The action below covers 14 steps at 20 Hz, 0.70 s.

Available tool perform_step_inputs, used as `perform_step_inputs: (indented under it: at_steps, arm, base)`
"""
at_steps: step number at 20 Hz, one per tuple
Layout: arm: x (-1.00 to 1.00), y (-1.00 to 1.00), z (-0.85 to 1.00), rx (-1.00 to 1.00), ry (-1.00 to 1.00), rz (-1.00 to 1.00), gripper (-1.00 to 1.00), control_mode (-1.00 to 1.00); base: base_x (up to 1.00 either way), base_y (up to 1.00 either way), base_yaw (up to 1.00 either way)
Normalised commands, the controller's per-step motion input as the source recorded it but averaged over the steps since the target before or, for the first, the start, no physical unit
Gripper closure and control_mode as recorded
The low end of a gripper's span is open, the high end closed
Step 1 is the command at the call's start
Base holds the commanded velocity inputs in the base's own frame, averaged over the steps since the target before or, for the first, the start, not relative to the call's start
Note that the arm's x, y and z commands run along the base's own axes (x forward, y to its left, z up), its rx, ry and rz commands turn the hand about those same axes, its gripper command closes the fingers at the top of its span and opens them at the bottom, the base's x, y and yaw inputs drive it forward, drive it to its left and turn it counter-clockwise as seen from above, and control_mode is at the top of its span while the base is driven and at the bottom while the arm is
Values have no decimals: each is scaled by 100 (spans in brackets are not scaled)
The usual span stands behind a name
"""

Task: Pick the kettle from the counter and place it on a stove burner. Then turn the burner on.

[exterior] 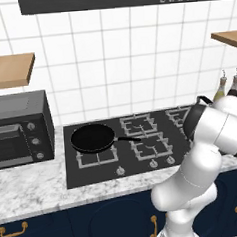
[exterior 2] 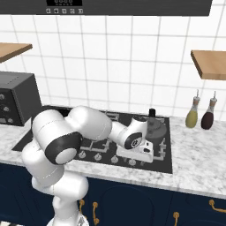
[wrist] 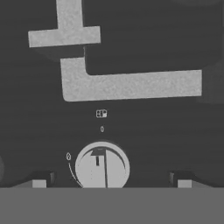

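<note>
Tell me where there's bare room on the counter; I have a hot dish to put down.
The widest free patch of the counter lies right of the cooktop, in front of the two bottles. A narrower strip runs along the front, below the knobs. The frying pan, kettle and arm crowd the cooktop.

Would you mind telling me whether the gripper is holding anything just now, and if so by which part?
Nothing is held. The gripper is open, its fingertips standing apart on either side of a silver knob without closing on it; the kettle sits on a stove burner.
</note>
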Motion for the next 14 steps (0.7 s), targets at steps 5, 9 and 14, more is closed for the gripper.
perform_step_inputs:
  at_steps: [5, 9, 14]
  arm:
    - [1, 0, -3, 0, 0, 3, -100, -100]
    - [-12, 0, -11, 0, 0, 3, -100, -100]
    - [-9, 7, -10, 0, 0, 4, -100, -100]
  base:
    - [0, 0, 0]
    - [0, 0, 0]
    - [0, 0, 0]
